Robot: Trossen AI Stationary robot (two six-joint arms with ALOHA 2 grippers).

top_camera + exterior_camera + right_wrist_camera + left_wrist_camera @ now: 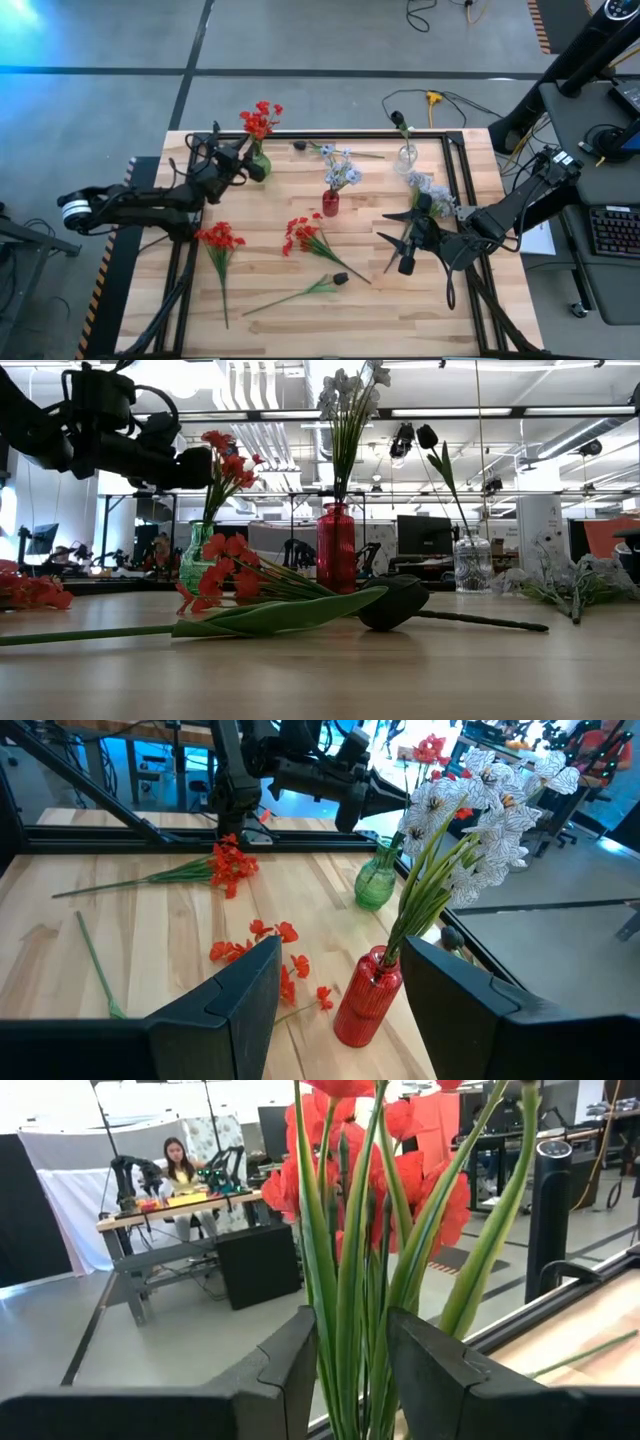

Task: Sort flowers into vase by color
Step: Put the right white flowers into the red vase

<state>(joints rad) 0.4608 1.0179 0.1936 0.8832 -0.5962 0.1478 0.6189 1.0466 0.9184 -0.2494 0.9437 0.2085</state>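
Between the left gripper's (350,1370) jaws stand red flower stems (345,1280).

Three vases (330,204) mid-table, loose flowers (308,236) in front

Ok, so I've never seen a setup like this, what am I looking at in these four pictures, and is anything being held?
These are four cameras on one two-armed robot sorting artificial flowers. One looks straight down, one sits level with the wooden table, and one rides on each wrist. The left gripper has its jaws part open around the red flowers standing in the green glass vase. The right gripper is open and empty, facing the red vase of pale blue-white flowers. Loose red bunches, a dark-budded stem and a pale bunch lie on the table.
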